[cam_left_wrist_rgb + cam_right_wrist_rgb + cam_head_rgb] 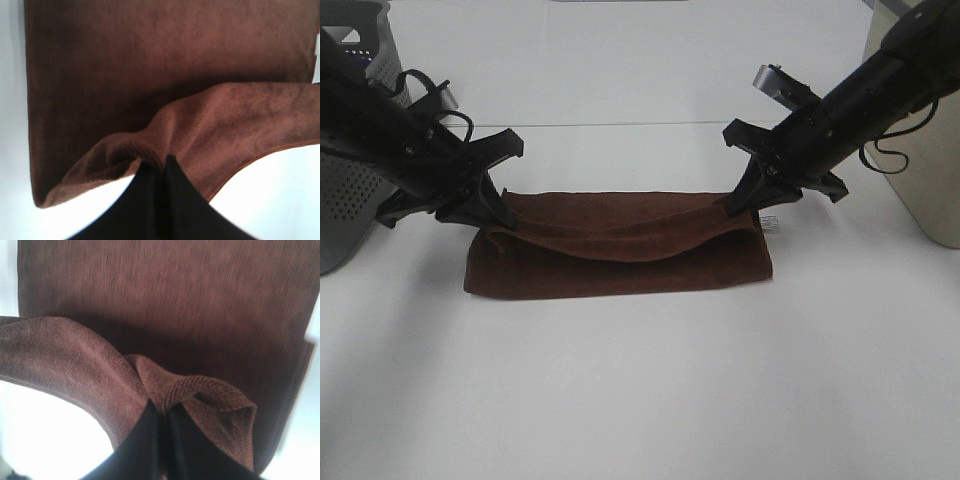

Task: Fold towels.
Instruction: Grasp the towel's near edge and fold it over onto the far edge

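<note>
- The towel [620, 265] lay on the white table [640, 400], stretched between our two grippers. It was doubled into a long strip that ran from one gripper's tips to the other's.
- Our left gripper [159, 165] had its jaws pressed together, pinching a corner of the towel's upper layer. The cloth bunched into a small ridge right at the tips.
- Beyond the left tips the lower layer lay flat on the table. The pinched layer curled up off it toward the gripper.
- Our right gripper [162, 407] was closed in the same way on the opposite corner of that upper layer. A fold of stitched hem wrapped over one side of its tips.
- Ahead of the right tips the lower layer also spread out flat and dark, with bare table beside it.
- Between the grippers the raised edge hung in a shallow curve, highest at each pinch and lowest midway. We could not tell whether the low part touched the layer beneath.
- A small white tag [770, 222] showed at the towel's edge, just beside the right gripper's tips.
- A grey perforated basket [350, 200] stood outward of the left arm, well apart from the towel.
- A beige bin [930, 180] stood outward of the right arm, also clear of the cloth.
</note>
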Tool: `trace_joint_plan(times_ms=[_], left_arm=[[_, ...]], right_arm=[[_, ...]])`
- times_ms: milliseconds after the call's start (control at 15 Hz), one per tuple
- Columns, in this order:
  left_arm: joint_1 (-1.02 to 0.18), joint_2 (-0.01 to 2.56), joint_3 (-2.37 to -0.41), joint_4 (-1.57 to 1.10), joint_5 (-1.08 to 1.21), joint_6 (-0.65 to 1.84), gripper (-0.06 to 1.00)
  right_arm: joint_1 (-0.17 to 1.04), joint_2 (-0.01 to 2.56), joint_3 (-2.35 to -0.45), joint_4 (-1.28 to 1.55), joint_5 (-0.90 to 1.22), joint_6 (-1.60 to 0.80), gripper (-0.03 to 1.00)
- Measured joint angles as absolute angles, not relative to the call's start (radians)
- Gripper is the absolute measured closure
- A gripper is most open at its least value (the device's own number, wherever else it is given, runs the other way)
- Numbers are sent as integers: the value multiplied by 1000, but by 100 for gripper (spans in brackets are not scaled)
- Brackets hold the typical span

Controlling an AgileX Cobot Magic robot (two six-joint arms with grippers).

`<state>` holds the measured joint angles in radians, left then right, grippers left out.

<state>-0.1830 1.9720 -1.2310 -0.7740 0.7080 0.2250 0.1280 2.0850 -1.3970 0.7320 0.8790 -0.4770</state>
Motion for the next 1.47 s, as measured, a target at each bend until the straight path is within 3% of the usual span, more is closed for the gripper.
trace_joint_plan(times_ms=[333,733,867,933,1000,1133,1200,1333,1467], left_arm=[[-183,2098,-1447,-636,669,123,94],[-183,2224,-1548,-614,642,122,94],[-183,2228,-1548,-614,617,122,90],[-183,2228,-1548,-614,606,122,82],[-183,2228,-1548,-614,605,122,69],[-180,2228,-1548,-626,609,134,34],[-180,2228,-1548,-630,612,136,22],[-180,2227,-1548,-620,614,138,16],[-180,2202,-1550,-564,632,135,15]], right_arm=[[128,2217,-1648,601,883,-348,97],[128,2345,-1745,587,853,-325,97],[128,2362,-1745,588,847,-301,95],[128,2365,-1745,588,845,-299,89],[128,2367,-1745,591,843,-297,76],[127,2367,-1745,619,858,-301,37],[127,2367,-1746,648,871,-303,21],[127,2360,-1750,664,884,-303,10],[127,2332,-1750,634,896,-303,8]])
